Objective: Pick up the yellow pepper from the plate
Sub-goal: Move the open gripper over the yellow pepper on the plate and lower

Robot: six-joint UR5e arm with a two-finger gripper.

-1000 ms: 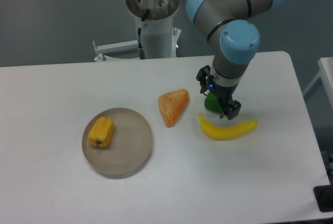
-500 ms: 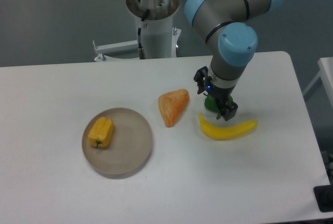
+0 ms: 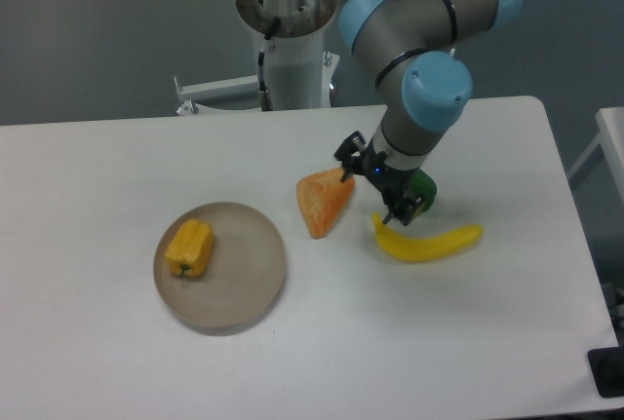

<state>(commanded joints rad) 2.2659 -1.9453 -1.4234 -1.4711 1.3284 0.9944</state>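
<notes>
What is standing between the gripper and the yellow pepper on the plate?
The orange wedge lies on the table just left of the gripper, roughly toward the yellow pepper on the plate. Beyond it, the plate shows, with the pepper on it.

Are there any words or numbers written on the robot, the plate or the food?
None: no word, number or sign can be read anywhere.
The gripper shows only a tiny blue light, no writing.
The plate, yellow pepper, banana and orange wedge are all plain.
</notes>
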